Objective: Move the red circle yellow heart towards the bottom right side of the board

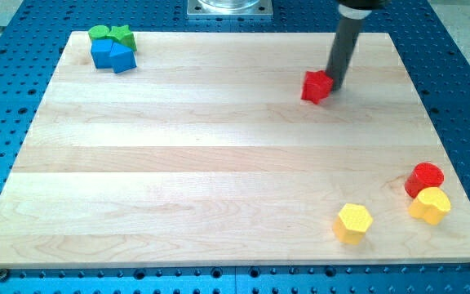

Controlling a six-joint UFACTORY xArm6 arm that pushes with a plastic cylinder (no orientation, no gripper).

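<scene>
The red circle (424,178) sits near the board's right edge, low in the view. The yellow heart (430,206) lies just below it, touching it. My tip (334,86) is far from both, in the upper right part of the board, right next to a red star-like block (317,86) on that block's right side. The rod rises from the tip towards the view's top.
A yellow hexagon (353,223) lies near the bottom edge, left of the heart. At the top left corner, two green blocks (111,34) and two blue blocks (113,55) are clustered. The wooden board (178,163) lies on a blue perforated table.
</scene>
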